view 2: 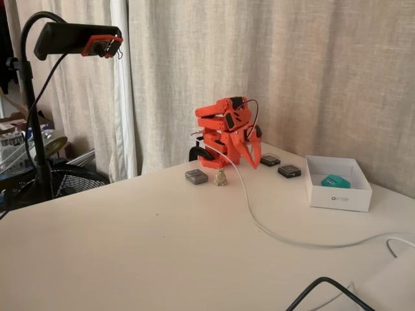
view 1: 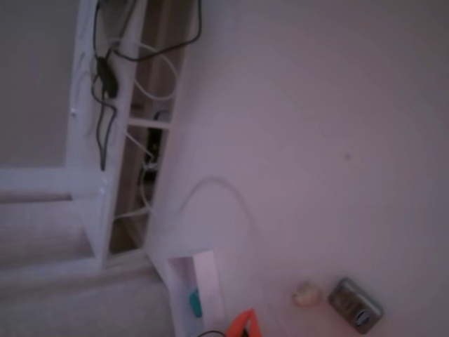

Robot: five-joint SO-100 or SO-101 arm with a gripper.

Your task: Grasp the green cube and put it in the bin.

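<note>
The orange arm (view 2: 224,133) sits folded at the back of the worktop (view 2: 149,253), and its hand (view 2: 251,157) hangs to the left of the bin (view 2: 338,194), tips pointing down near the surface. The fingers appear to hold nothing; they look close together, but whether they are clenched or slack cannot be told at this size. In the other fixed view only an orange tip of the hand (view 1: 244,324) shows at the bottom edge, cut off.

The cube (view 2: 335,182) lies inside the bin, on its floor, toward the far side, apart from the hand. The other fixed view shows it as a teal sliver (view 1: 195,302) within the bin's white walls (view 1: 210,281), mostly hidden by the near wall.

A small dark mark sits on the bin's front wall; it is too small to read. No other writing can be made out.

Left of the bin, past the arm, lie a grey device (view 2: 196,176) and a cream lump (view 2: 221,177), just beside each other. Two dark flat blocks (view 2: 289,171) rest between arm and bin. A white cable (view 2: 259,223) runs from the arm across the worktop in front of the bin. The blurred view shows a white frame (view 1: 116,140) with cables.
</note>
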